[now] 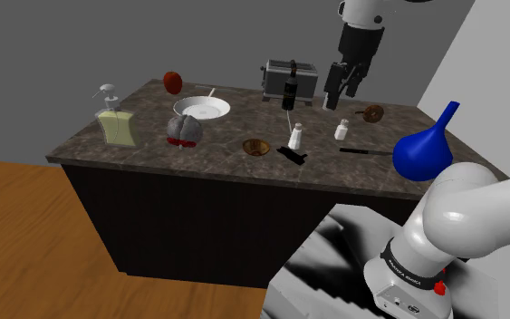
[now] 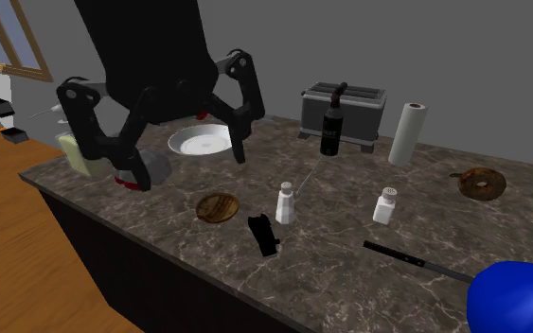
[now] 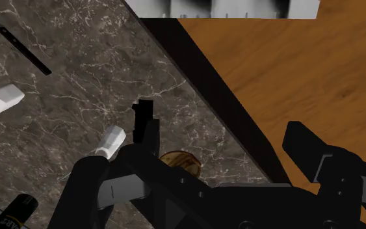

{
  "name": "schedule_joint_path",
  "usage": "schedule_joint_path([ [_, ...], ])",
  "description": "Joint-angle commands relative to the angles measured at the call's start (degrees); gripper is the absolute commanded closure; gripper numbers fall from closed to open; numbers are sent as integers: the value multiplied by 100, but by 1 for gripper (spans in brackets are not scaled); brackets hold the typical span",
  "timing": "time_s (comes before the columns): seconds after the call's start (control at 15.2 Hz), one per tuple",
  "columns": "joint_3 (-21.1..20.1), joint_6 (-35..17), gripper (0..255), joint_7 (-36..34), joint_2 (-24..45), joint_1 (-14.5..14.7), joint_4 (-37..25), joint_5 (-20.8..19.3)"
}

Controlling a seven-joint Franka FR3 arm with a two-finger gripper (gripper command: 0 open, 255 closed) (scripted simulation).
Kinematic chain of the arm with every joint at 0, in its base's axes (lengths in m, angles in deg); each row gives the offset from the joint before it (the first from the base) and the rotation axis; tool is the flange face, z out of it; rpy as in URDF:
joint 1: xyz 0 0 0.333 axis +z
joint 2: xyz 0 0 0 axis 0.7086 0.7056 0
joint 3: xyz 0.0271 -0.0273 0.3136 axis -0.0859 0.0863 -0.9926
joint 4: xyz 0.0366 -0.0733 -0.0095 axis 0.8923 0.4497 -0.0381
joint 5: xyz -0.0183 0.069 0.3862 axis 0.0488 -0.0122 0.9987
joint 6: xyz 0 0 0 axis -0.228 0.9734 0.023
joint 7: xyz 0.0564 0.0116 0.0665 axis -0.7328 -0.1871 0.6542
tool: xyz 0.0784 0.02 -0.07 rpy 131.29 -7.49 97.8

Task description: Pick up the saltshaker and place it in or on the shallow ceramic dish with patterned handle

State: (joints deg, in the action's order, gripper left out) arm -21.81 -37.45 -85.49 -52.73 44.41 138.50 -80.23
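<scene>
Above the dark marbled counter (image 1: pixel 153 149), in the shoulder view, the black gripper (image 1: pixel 341 98) hangs in the air in front of the toaster (image 1: pixel 289 80) and a dark bottle (image 1: pixel 291 91), touching nothing. Below it stand two white shakers. The first shaker (image 1: pixel 295 136) is just beside a small black object (image 1: pixel 293 157), and the second shaker (image 1: pixel 341 130) is nearer a brown ring (image 1: pixel 371 113) (nothing tells me which of the two holds salt). The white shallow dish (image 1: pixel 203 108) sits well apart toward that view's left, with a thin handle poking over its rim. A small brown bowl (image 1: pixel 256 146) lies between the dish and the shakers.

On the second exterior view's left the gripper (image 2: pixel 188 168) looms close to the camera, its fingers (image 2: pixel 241 123) spread wide with only air between them. Behind it lies the dish (image 2: pixel 201 143). The first shaker (image 2: pixel 286 203) and the second shaker (image 2: pixel 384 206) stand upright toward the right, and a knife (image 2: pixel 416 262) lies on the counter in front of the second.

Along the wrist view the fingers (image 3: pixel 308 146) stand apart. The first shaker (image 3: pixel 112 141) sits near one of them, unclasped, just beside the black object (image 3: pixel 142 117) and the brown bowl (image 3: pixel 181 161). The second shaker (image 3: pixel 2 99) is farther off, toward the knife (image 3: pixel 22 42).
</scene>
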Motion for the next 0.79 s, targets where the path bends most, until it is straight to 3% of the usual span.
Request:
schedule_joint_path([
  [0.0,0,0,0,0,0,0,0,0],
  [0.73,1125,-2473,0,1114,583,-245,1182,-559],
])
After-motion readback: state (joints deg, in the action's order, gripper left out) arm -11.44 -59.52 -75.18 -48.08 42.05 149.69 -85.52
